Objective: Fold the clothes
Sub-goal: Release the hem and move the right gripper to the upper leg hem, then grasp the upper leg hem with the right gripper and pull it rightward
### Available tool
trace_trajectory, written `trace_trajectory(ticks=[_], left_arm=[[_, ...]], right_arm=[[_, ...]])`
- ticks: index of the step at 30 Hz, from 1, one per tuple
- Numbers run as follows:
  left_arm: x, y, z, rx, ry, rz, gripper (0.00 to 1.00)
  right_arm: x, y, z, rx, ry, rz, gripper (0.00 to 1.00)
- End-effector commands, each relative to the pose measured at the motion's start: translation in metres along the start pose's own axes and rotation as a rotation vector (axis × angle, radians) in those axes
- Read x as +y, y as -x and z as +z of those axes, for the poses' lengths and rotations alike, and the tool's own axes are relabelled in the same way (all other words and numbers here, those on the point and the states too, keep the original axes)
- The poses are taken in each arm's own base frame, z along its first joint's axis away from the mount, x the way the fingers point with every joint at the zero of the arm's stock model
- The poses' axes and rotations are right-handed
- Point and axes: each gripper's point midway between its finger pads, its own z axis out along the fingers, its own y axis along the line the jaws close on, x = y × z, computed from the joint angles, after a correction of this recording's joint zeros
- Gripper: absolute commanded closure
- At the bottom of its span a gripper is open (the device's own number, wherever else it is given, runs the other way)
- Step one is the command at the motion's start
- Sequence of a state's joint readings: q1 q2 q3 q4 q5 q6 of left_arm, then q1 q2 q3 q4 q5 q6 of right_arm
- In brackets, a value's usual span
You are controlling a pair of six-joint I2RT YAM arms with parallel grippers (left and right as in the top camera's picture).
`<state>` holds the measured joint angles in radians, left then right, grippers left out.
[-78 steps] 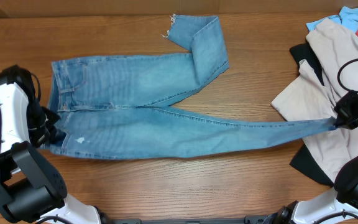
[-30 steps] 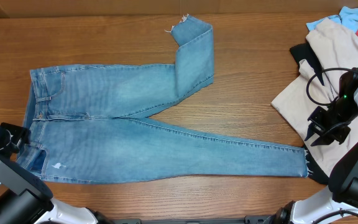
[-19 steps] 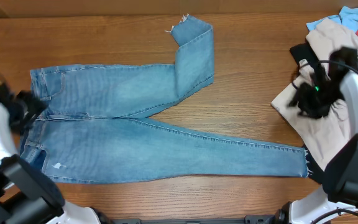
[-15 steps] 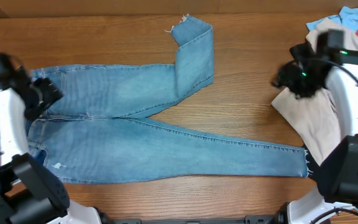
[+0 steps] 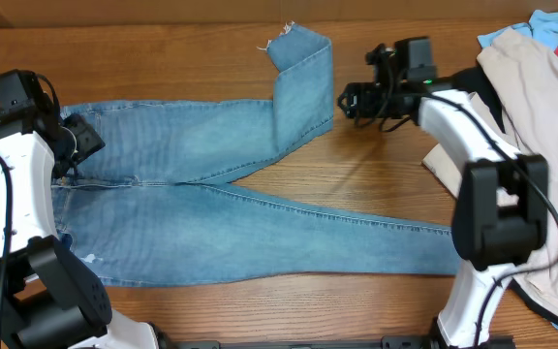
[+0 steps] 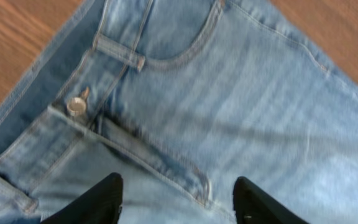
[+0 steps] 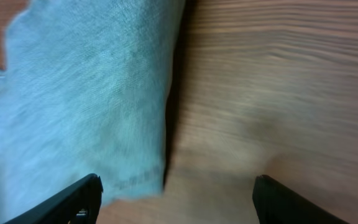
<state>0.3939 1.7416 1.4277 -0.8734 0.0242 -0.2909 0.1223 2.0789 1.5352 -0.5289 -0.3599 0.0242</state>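
The left arm [image 5: 10, 184] and the right arm [image 5: 458, 116] have smooth white shells with black joints and big black round bases. Thin black cables run along both. The fingers [image 6: 98, 200] of the left tool [image 6: 179, 205] and of the right tool [image 7: 179, 199] are plain black
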Motion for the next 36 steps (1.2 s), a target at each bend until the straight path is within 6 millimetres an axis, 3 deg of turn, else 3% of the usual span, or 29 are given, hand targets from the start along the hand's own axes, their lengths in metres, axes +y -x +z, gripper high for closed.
trace_trajectory(ticks=[1,10,19,26,36], left_arm=[[-0.002,0.011,0.024,-0.010,0.009,-0.014,0.43],[-0.004,0.014,0.092,0.017,0.002,0.030,0.43],[0.009,-0.022,0.156,0.160,0.047,0.026,0.44],[0.017,-0.041,0.163,0.232,0.079,0.024,0.43],[0.020,-0.051,0.160,0.273,0.090,0.023,0.41]], right_arm=[[0.011,0.006,0.023,-0.027,0.060,-0.036,0.16],[0.028,0.012,0.024,-0.051,0.162,-0.050,0.15],[0.035,0.011,0.024,-0.049,0.197,-0.056,0.14],[0.041,0.012,0.030,-0.057,0.212,-0.082,0.13],[0.050,-0.005,0.064,-0.027,0.241,-0.110,0.12]])
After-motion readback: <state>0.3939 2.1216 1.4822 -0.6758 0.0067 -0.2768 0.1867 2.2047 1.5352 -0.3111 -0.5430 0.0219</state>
